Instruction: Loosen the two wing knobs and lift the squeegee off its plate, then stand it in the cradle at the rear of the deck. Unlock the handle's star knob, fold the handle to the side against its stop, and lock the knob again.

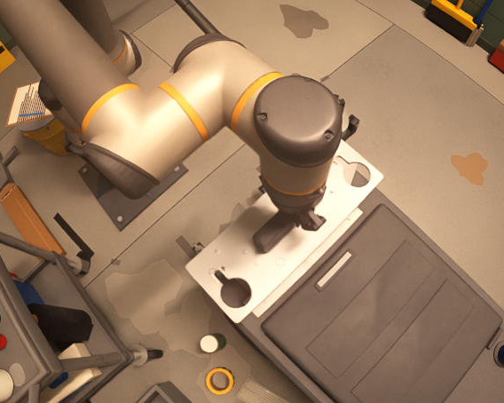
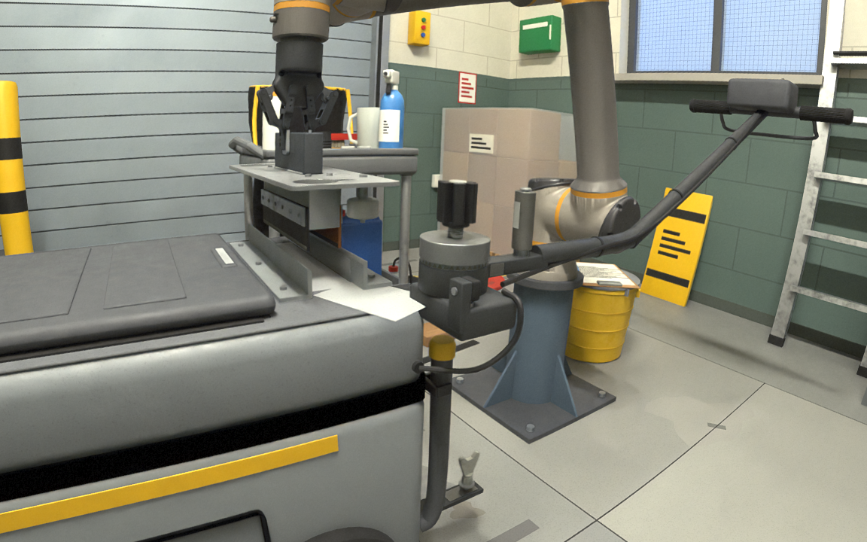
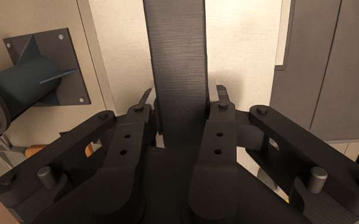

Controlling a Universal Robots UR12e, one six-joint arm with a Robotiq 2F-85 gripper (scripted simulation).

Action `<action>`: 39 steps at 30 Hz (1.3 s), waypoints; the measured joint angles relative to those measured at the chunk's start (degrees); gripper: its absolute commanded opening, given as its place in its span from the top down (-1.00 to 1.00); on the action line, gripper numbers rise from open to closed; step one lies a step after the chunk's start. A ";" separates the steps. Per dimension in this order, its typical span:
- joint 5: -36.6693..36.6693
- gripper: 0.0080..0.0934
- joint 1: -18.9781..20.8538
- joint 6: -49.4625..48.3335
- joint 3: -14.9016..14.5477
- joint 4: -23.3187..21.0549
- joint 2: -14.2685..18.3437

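Note:
The squeegee's blade [image 2: 289,214] hangs below its pale top plate, partly hidden by the angled cradle rails [image 2: 302,266] at the rear of the deck. I grip the squeegee [image 1: 281,242] by the dark block handle [image 2: 303,152] on top of its plate, with my gripper [image 2: 298,138] closed around that block [image 3: 178,89]. The plate has keyhole slots at each end [image 1: 232,289]. The black star knob [image 2: 456,199] stands on the grey handle hub behind the machine, and the long handle [image 2: 706,158] rises toward the right. One wing knob [image 2: 468,466] shows low near the floor.
A yellow drum [image 2: 602,317] stands behind the arm's blue pedestal [image 2: 536,350]. The grey machine deck lid [image 1: 378,302] fills the near side. A cart with bottles [image 1: 23,319] sits to the left, and a tape roll [image 1: 219,380] lies on the floor.

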 measured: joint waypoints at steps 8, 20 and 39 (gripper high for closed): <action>0.00 1.00 0.00 0.00 0.04 -0.06 0.01; 0.00 1.00 0.00 0.00 0.20 -0.27 0.07; 0.00 1.00 0.00 0.00 0.72 -0.98 0.26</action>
